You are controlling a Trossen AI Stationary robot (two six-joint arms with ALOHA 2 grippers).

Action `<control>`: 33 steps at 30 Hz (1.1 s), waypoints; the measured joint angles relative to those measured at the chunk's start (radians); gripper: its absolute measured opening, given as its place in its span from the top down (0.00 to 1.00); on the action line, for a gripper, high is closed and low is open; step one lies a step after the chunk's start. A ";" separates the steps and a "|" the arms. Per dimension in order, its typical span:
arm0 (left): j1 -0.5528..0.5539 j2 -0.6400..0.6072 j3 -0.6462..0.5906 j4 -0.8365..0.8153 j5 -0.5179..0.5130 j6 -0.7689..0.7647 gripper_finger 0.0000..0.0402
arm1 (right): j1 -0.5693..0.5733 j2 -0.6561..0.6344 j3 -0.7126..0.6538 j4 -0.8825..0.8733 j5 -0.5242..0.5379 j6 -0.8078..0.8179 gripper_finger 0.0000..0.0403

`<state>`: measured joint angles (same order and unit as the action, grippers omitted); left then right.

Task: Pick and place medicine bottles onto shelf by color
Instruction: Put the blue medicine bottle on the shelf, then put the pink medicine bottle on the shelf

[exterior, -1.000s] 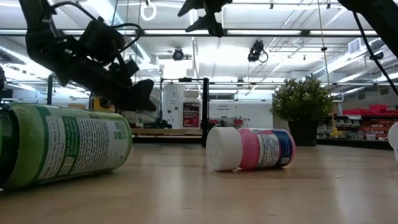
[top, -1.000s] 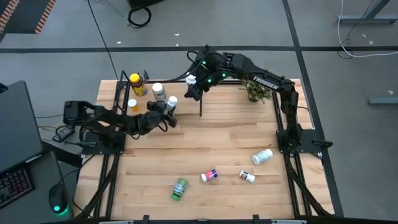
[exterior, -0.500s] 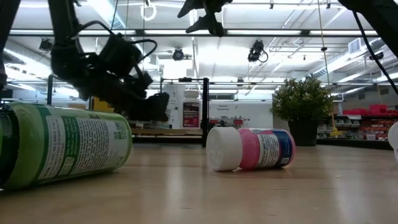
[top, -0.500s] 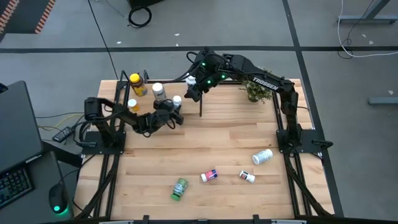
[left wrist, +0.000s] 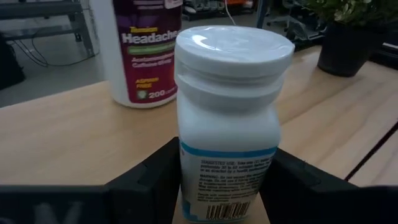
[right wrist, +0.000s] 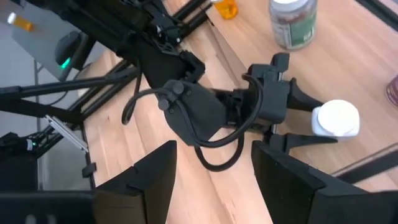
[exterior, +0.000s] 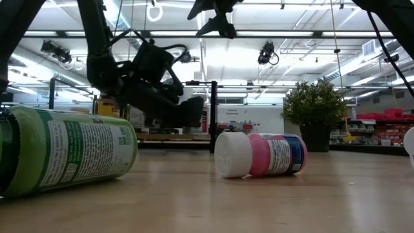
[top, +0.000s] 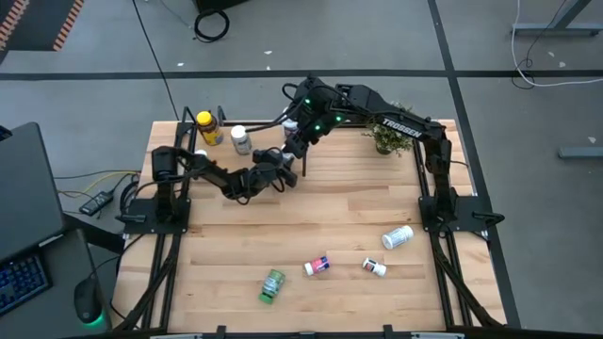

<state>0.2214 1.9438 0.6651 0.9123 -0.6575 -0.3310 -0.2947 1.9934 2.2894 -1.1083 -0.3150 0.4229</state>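
- white plastic, smooth and round, is what the left tool (left wrist: pixel 224 186) is clamped on: a white bottle with a blue-edged label (left wrist: pixel 229 118) stands upright between its two fingers (left wrist: pixel 146 180), gripped low on the body. with so much bottle above the grip, it could tip or slide out if the arm swings fast.
- just ahead of the left tool a white bottle with a magenta "headache" label (left wrist: pixel 144 50) stands on the shelf board (left wrist: pixel 62 134). a push forward could knock it over, and a placement beside it may mix colours if blue belongs elsewhere.
- the right tool (top: pixel 294 141) hangs directly above the left tool and, seen from the right wrist, its fingers are apart and hold nothing. the two arms are close together here; either one rising or dropping could strike the other or the held bottle's cap (right wrist: pixel 336 118).
- a thin black shelf post (exterior: pixel 213 116) stands just beside the left tool; a sideways move could snag it.
- on the shelf behind the left tool, the amber yellow-capped bottle (top: pixel 207 128) and another white bottle (top: pixel 241 139) stand close enough for the arm's elbow to sweep.
- well away from both tools, the green bottle (top: pixel 272 284), pink bottle (top: pixel 317 266) and two white ones (top: pixel 397 236) lie on their sides on the tabletop (top: pixel 358 217); they may roll when touched.
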 joint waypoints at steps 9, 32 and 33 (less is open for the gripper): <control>0.012 0.003 0.057 -0.047 0.018 0.023 0.54 | 0.000 0.000 0.000 -0.025 0.000 -0.004 0.46; -0.015 -0.148 0.063 -0.366 0.098 0.058 0.30 | 0.013 -0.019 -0.001 -0.136 0.000 -0.027 0.46; -0.021 -0.171 0.063 -0.405 0.097 0.069 0.30 | 0.015 -0.027 -0.001 -0.139 0.000 -0.027 0.46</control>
<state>0.2006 1.7725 0.7280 0.5077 -0.5608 -0.2620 -0.2793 1.9659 2.2883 -1.2476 -0.3150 0.3962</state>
